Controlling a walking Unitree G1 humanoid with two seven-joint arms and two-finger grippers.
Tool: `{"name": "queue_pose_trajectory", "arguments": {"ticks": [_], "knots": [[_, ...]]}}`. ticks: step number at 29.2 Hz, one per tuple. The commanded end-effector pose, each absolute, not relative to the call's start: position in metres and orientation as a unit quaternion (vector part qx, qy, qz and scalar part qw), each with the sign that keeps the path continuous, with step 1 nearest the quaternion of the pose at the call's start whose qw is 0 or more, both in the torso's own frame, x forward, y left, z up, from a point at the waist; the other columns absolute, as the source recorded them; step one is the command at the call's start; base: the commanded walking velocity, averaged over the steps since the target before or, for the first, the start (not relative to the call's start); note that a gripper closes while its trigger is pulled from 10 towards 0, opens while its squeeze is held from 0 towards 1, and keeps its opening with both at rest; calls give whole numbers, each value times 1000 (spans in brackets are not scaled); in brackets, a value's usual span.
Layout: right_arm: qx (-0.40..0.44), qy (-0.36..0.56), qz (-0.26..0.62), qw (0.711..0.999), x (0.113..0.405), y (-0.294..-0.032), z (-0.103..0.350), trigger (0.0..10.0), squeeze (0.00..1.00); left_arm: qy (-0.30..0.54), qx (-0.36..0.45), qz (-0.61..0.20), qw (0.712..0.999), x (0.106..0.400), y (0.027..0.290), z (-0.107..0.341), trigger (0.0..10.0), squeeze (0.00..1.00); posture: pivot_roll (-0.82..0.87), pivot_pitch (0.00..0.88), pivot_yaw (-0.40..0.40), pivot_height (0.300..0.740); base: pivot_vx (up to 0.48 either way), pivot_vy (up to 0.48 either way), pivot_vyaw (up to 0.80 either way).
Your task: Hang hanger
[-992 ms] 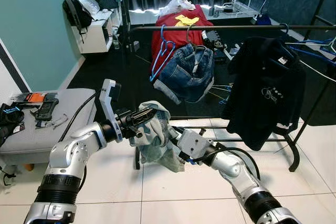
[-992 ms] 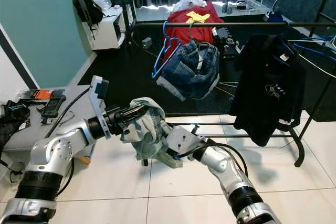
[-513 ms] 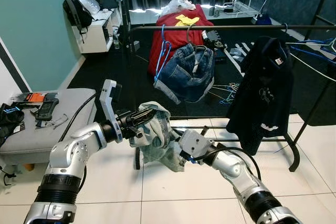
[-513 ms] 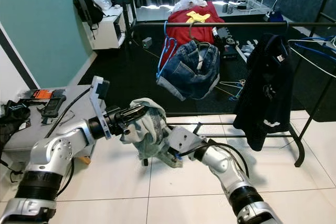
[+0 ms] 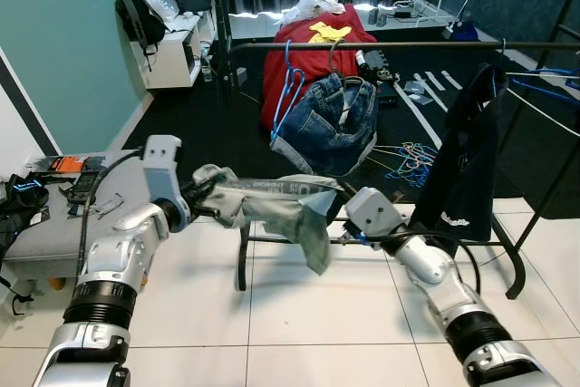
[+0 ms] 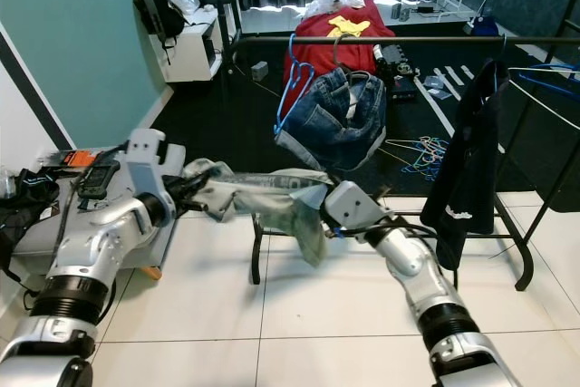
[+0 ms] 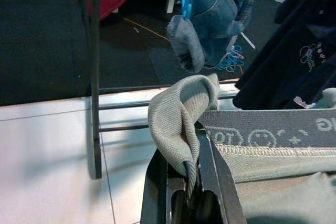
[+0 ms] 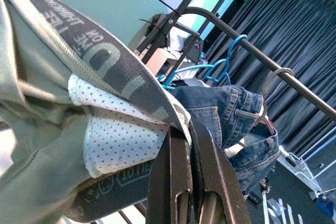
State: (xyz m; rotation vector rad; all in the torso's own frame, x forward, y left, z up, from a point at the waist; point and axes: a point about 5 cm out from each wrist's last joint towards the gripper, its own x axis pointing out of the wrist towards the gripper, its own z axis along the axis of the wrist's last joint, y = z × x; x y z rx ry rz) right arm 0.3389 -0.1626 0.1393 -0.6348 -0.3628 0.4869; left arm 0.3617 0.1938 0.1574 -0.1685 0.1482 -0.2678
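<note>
Now stretched taut between the two arms, a grey-green garment with a lettered waistband [image 5: 272,195] spans the space in front of the clothes rail [image 5: 399,45]; half a second earlier it hung bunched in a loose bundle between them. Left tool [image 7: 191,182]: fingers clamped on a fold of the waistband edge; right tool [image 8: 190,145]: fingers pinched shut on the opposite end of the waistband. Camera has also moved, so the rail's shift is not a move of the things. On the rail hang denim shorts [image 5: 331,124] on a grey hanger, a blue hanger [image 5: 288,88] just beside them, and a black shirt [image 5: 467,165] further right, now seen edge-on. Judgement: spreading the waistband opens the garment for a hanger; no hanger is yet in either tool, so hanging remains undone.
</note>
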Motion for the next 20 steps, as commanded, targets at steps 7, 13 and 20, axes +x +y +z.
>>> {"name": "queue_pose_trajectory", "arguments": {"ticks": [7,13,20], "knots": [[-307,-63,348,884,325,-158,101,0,0,10,-105,-106,989,366,203,170,10000,0,-62,0,70,740,0,0,0],[-324,23,440,837,303,-150,65,0,0,-35,-126,-102,986,369,204,184,10000,0,-61,0,69,740,0,0,0],[-332,44,445,831,295,-145,51,0,0,-94,-151,-182,967,363,184,199,10000,0,-64,0,77,740,0,0,0]]}}
